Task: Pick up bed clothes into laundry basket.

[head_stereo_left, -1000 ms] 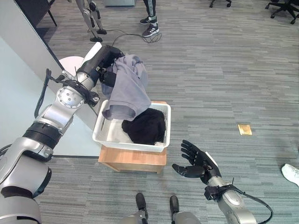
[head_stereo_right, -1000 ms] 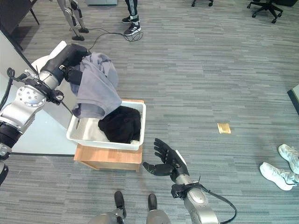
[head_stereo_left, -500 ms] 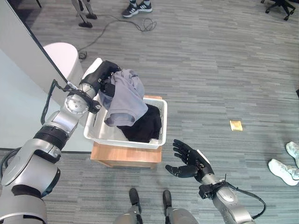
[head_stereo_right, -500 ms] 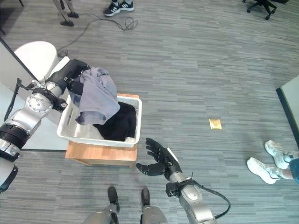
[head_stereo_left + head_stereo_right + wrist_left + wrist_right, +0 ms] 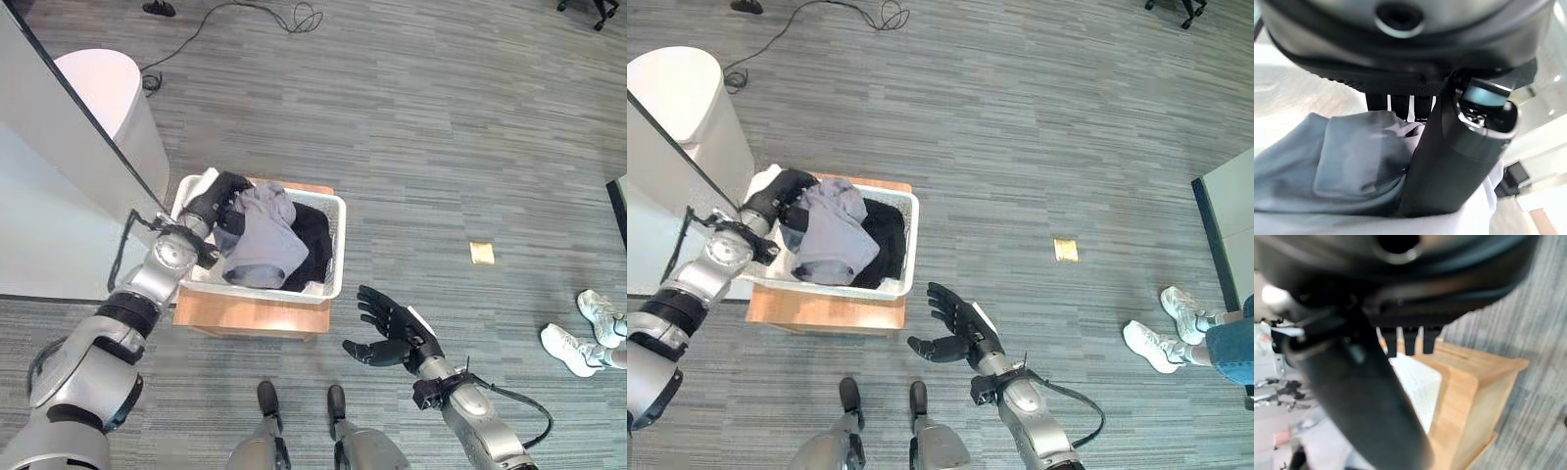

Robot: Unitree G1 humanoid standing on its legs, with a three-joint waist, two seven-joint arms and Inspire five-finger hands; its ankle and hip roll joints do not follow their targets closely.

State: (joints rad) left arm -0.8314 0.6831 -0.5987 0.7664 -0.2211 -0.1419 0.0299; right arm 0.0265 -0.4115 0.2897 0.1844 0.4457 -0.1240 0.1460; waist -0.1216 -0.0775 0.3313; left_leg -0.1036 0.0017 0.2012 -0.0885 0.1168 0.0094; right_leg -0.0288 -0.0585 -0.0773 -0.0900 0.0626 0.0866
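My left hand (image 5: 227, 193) reaches into the white rectangular plastic laundry basket (image 5: 333, 257), its fingers (image 5: 1400, 104) curled into the soft, crumpled grey cloth garment (image 5: 261, 238) and pinching a fold against the thumb. The garment lies bunched on top of a black fabric heap (image 5: 312, 240) inside the basket, which sits on a low wooden box stand (image 5: 250, 317) on the ribbed grey carpet floor (image 5: 441, 147). My right hand (image 5: 397, 333) hovers apart, near the stand, fingers spread and holding nothing.

The left hand (image 5: 227, 196) reaches into the white basket (image 5: 333, 257), its thumb and fingers gripping grey cloth (image 5: 1342, 161) — the right hand (image 5: 392, 333) hovers beside the basket, fingers spread.
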